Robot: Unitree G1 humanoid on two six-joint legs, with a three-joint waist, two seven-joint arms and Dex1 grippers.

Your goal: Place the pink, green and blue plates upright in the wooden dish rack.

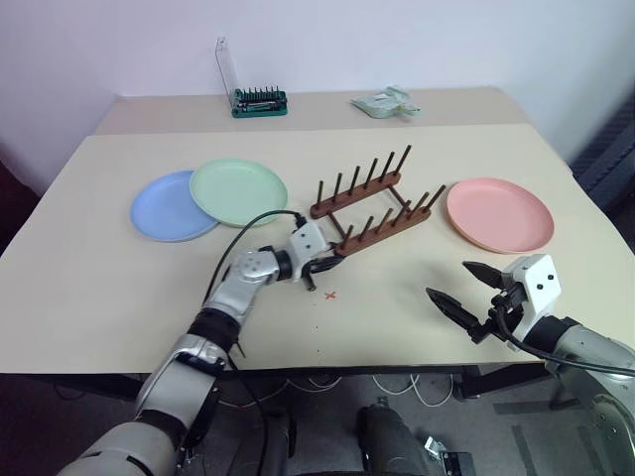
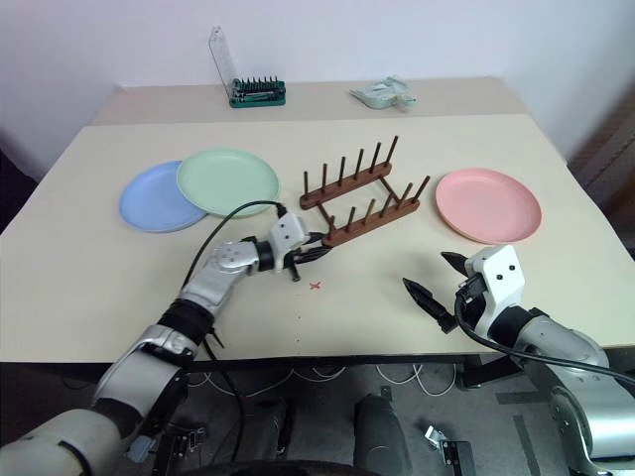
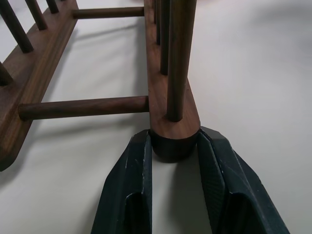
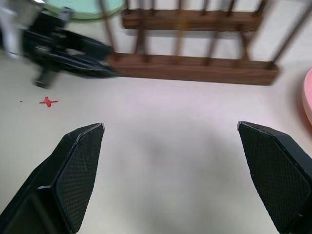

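Observation:
The dark wooden dish rack [image 1: 375, 203] stands in the middle of the table with no plates in it. My left gripper [image 1: 330, 264] is shut on the near end of the rack's front rail [image 3: 174, 127], one finger on each side of it. The green plate [image 1: 239, 190] lies flat at the left, its edge overlapping the blue plate [image 1: 171, 207] beside it. To the right of the rack the pink plate [image 1: 499, 214] lies flat. My right gripper [image 1: 466, 289] hovers open near the table's front edge, below the pink plate, holding nothing.
A green tool holder [image 1: 259, 102] with a clear raised lid and a pale crumpled bag [image 1: 386, 103] sit on the far table. A small red cross mark [image 1: 330, 295] is on the tabletop just in front of my left gripper.

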